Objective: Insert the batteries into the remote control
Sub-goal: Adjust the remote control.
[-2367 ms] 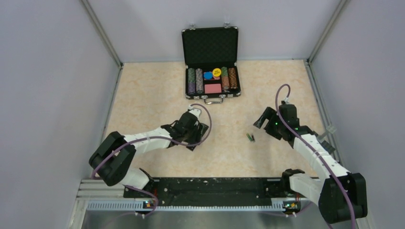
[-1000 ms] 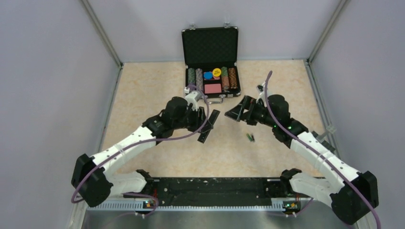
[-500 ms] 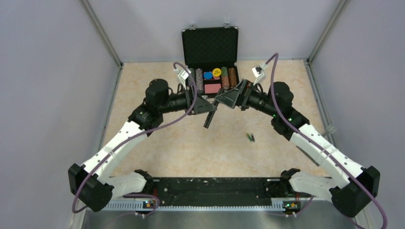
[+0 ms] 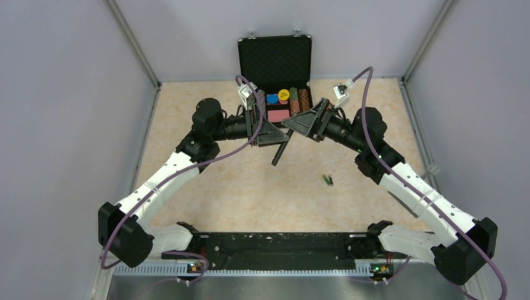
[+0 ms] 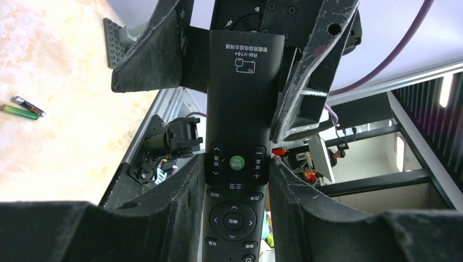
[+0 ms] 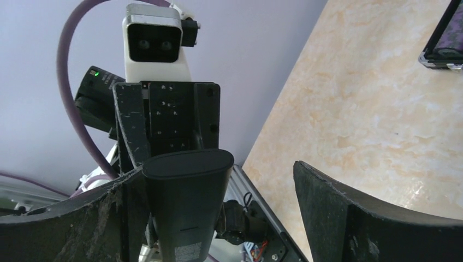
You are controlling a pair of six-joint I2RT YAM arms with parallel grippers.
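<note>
The remote control (image 5: 236, 109) is off the tabletop (image 4: 281, 206), held in the air in front of the open case of poker chips (image 4: 276, 81). It hangs at a slant, its lower end pointing down toward the near side. Its button face is turned to the left wrist camera. The left pincer (image 5: 235, 177) is clamped across its width around the green button, one finger on each long edge. The right pincer (image 6: 218, 180) stands spread wide around the remote's far end. One finger sits close against the remote and the other well apart, so it grips nothing.

The two batteries (image 4: 327, 180), one green and one mostly black, lie side by side on the tabletop, near the right arm and well below the raised remote.

By my reading the task is barely begun. The remote is lifted and presented for a two-handed grip, but neither battery is picked up or loaded. Whether the battery recess is uncovered I cannot tell.

The tabletop is a pale, marbled beige. Plain grey-lilac walls (image 4: 62, 125) close it in on three sides, and a dark rail (image 4: 275, 247) at the near edge carries both arm bases.
</note>
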